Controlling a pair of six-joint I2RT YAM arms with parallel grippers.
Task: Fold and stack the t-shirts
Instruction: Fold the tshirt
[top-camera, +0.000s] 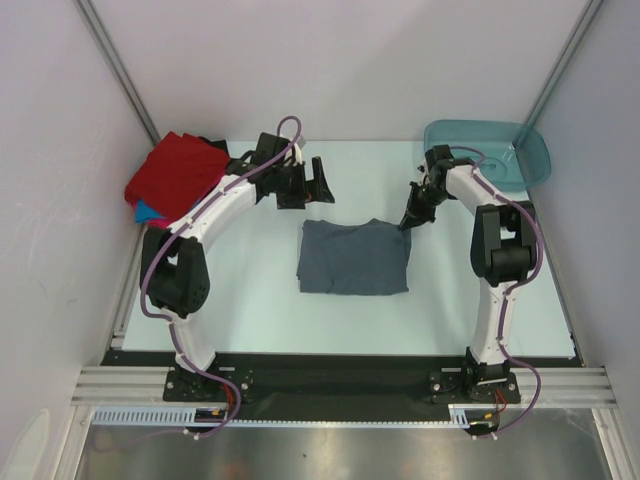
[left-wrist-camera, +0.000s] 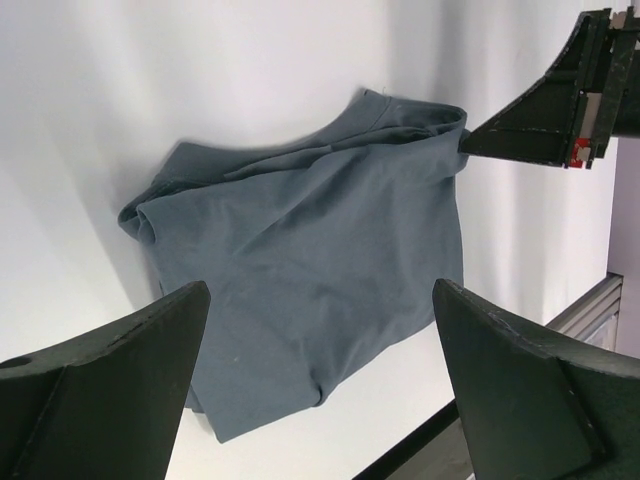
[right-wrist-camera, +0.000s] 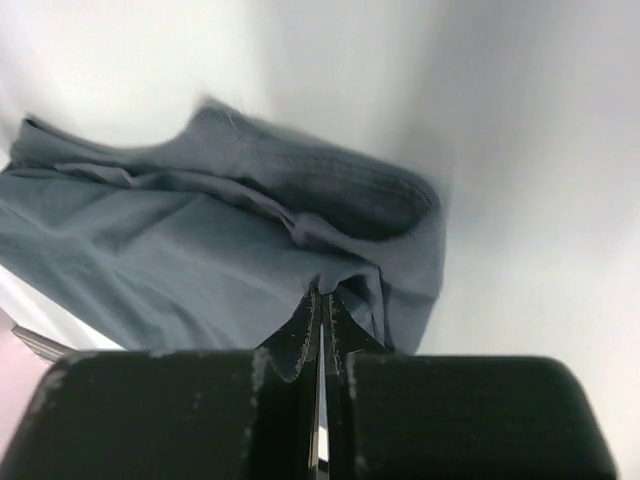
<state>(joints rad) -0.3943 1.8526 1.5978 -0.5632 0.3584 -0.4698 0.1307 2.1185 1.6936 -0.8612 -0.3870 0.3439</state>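
Currently the plain slate grey-blue cloth t-shirt (top-camera: 353, 258) lies roughly folded at the middle of the white desk (top-camera: 250, 300). Right pincer (top-camera: 406, 226) is pinched tight on its far right corner. Left pincer (top-camera: 304, 192) hangs spread wide over the desk's far middle, holding nothing. Red cloth t-shirt (top-camera: 175, 170) sits at the desk's far-left corner.

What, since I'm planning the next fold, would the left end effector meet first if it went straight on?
Probably the slate grey-blue t-shirt, lying centred ahead of the open left end effector in its wrist view; nothing shows in between, though depth is unclear.
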